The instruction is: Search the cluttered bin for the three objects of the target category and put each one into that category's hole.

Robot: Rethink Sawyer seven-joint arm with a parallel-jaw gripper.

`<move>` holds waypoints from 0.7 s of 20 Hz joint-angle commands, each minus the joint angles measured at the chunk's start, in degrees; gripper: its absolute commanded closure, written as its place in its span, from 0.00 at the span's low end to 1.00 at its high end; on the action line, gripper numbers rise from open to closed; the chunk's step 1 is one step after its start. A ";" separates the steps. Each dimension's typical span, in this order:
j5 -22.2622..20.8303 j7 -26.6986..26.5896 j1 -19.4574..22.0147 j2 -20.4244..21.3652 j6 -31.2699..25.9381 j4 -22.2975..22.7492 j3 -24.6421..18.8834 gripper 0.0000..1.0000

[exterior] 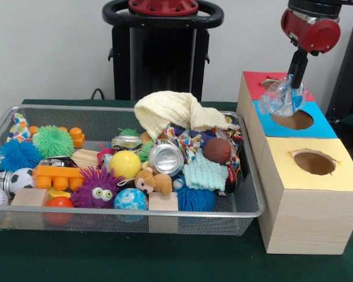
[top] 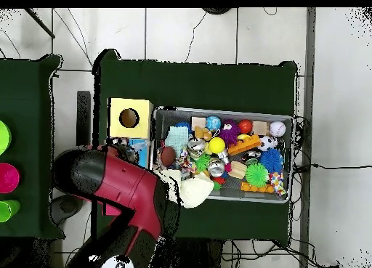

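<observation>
Now my gripper (exterior: 290,88) holds a crumpled clear plastic bottle (exterior: 280,97) just above the blue box's hole (exterior: 292,120); the mesh bin (exterior: 247,202) sits beside, full; the bottle looks wide, so it may catch on the rim.

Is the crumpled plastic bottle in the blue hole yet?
Not yet. The gripper holds the crumpled clear bottle above the blue-topped box's hole, not inside it.

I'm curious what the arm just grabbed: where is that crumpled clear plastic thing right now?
In the front view, the crumpled clear plastic hangs in the gripper at the right, over the blue-topped box, beside its hole and outside the bin.
</observation>
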State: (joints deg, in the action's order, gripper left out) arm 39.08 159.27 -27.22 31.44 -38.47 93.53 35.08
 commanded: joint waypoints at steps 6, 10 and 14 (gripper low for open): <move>1.16 15.71 3.88 -3.30 -4.11 -0.43 -3.10 1.00; 0.84 15.58 4.18 -3.23 -4.59 -0.68 -2.99 1.00; 0.86 15.85 4.30 -3.48 -4.66 -0.92 -3.05 1.00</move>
State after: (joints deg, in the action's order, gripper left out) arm 39.08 159.27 -24.58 30.27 -38.46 93.53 35.08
